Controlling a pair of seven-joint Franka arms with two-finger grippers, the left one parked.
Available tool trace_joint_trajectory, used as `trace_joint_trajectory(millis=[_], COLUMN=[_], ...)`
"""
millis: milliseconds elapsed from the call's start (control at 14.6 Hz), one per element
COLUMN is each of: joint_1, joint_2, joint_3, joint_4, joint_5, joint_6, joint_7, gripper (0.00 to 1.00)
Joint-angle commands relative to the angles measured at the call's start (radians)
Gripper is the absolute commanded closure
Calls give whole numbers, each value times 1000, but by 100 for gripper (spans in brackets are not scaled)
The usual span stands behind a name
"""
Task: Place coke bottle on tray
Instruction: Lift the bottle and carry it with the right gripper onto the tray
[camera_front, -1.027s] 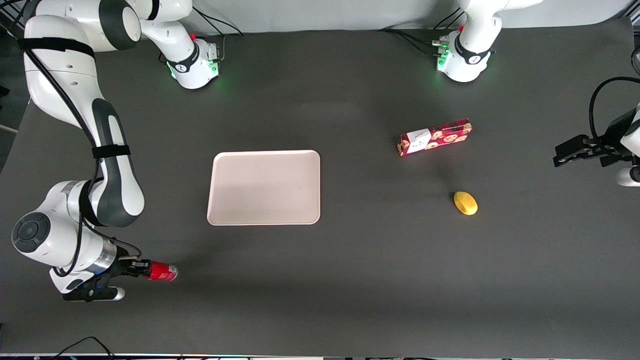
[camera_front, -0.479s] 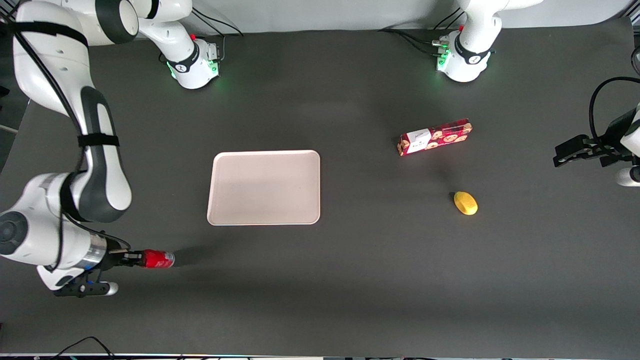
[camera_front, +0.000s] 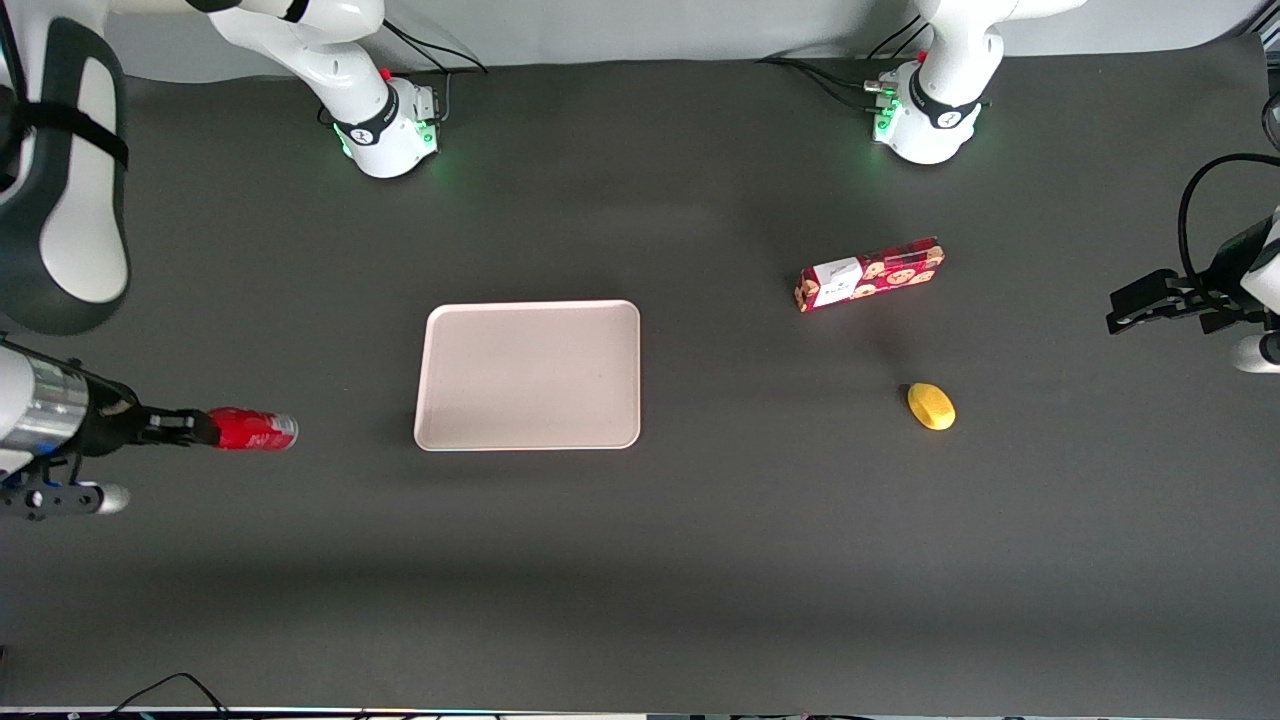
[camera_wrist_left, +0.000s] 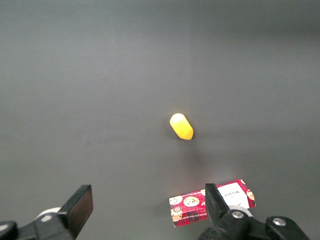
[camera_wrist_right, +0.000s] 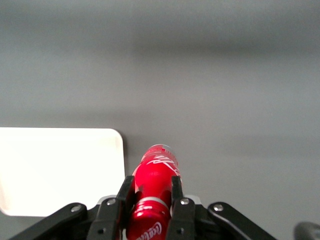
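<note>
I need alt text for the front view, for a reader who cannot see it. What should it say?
The right arm's gripper holds the coke bottle by its neck end above the dark table, toward the working arm's end, beside the bare tray but not over it. A red cookie box and a yellow object lie toward the parked arm's end.

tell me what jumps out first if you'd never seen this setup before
The bright red coke bottle stands out, clamped in the gripper above the dark table at the working arm's end. Beside it lies the pale tray, with nothing on it. Toward the parked arm's end sit a red cookie box and a yellow lemon.
</note>
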Motion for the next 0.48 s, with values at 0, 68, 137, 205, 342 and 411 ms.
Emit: trace_joint_trajectory(millis=[0, 68, 137, 205, 342, 411], joint_1=[12, 29, 57, 66, 65, 66], joint_2=[-26, -23, -23, -23, -20, -23], joint_3=[-9, -9, -10, -7, 7, 19], joint_4=[-10, -15, -24, -36, -67, -91], joint_5=[20, 23, 25, 28, 86, 98], joint_6=[-37, -37, -37, -30, 5, 27], joint_7=[67, 89, 109, 146, 192, 213], gripper=[100, 100, 100, 100, 100, 100])
